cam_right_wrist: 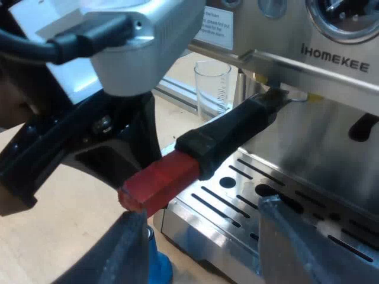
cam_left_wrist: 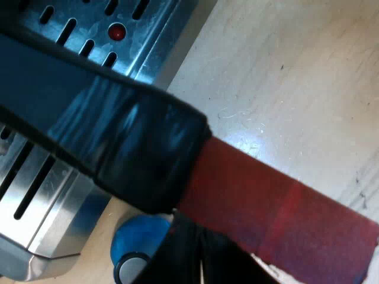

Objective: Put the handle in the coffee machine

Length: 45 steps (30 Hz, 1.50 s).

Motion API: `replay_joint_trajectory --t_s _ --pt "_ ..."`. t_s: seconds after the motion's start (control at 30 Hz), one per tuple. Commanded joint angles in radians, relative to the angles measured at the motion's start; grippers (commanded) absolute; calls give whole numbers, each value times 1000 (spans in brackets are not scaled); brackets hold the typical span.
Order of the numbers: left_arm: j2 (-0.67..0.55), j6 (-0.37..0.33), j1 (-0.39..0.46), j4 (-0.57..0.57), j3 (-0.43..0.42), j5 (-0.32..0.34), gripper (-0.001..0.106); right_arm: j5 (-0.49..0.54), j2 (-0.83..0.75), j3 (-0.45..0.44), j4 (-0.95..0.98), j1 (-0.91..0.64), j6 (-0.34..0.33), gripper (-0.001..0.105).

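Observation:
The holder's dark handle (cam_left_wrist: pixel 136 148) with its red end (cam_left_wrist: pixel 284 219) crosses close over the espresso machine's slotted drip tray (cam_left_wrist: pixel 35 201). My left gripper (cam_left_wrist: pixel 198 251) is shut on nothing, against the handle's side near the red end, both black fingers showing beneath it. From the right wrist view the handle (cam_right_wrist: pixel 231 133) slopes up to the machine's front, its metal head under the brew head (cam_right_wrist: pixel 278 97), while the red end (cam_right_wrist: pixel 157 183) sticks out by the left gripper (cam_right_wrist: pixel 118 160). My right gripper (cam_right_wrist: pixel 207 248) is open, low before the drip tray (cam_right_wrist: pixel 237 201), holding nothing.
A blue tamper (cam_left_wrist: pixel 139 236) stands on the wooden table beside the drip tray's corner, also just by one right finger (cam_right_wrist: pixel 159 266). A measuring glass (cam_right_wrist: pixel 212 89) stands beside the machine (cam_right_wrist: pixel 331 53). Light wooden tabletop (cam_left_wrist: pixel 284 77) lies beyond the handle.

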Motion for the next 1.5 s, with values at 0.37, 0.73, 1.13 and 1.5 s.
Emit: replay_joint_trajectory --t_s 0.37,0.73,1.13,1.5 --pt "-14 21 -11 -59 -45 162 0 5 -9 0 1 -1 -4 45" --pt "-171 52 183 66 0 136 0 5 -9 0 1 -1 -26 45" --pt "-368 15 366 99 34 135 0 5 -9 0 1 -1 -18 45" --pt "-407 15 497 159 34 134 66 5 -9 0 1 -1 -18 45"
